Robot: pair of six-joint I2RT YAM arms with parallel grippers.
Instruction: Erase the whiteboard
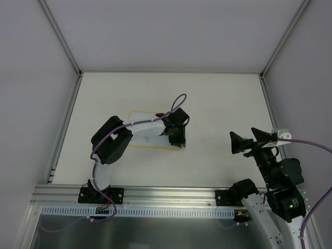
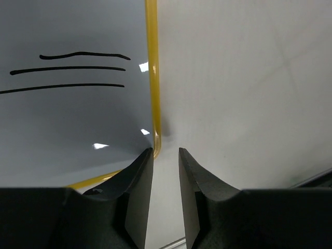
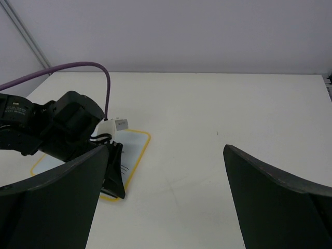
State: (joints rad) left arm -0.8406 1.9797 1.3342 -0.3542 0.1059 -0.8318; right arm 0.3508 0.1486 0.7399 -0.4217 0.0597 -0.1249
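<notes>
left hand (image 2: 166,151): fingers narrowly apart, nothing gripped, tips at the corner border of the whiteboard (image 2: 78,119). Its black lines (image 2: 67,68) lie further in. right hand (image 3: 166,150) gapes empty, well off to the whiteboard's side. Suggest: press flat and sweep inward slowly, since it may skid on the worktop (image 2: 244,78).

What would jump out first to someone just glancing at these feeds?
The whiteboard lies left of centre on the table, its yellow border bright and black lines drawn across it. The left gripper sits at the board's near right corner, jaws a narrow gap apart with nothing between them. The right gripper hangs wide open and empty over the table's right side.
</notes>
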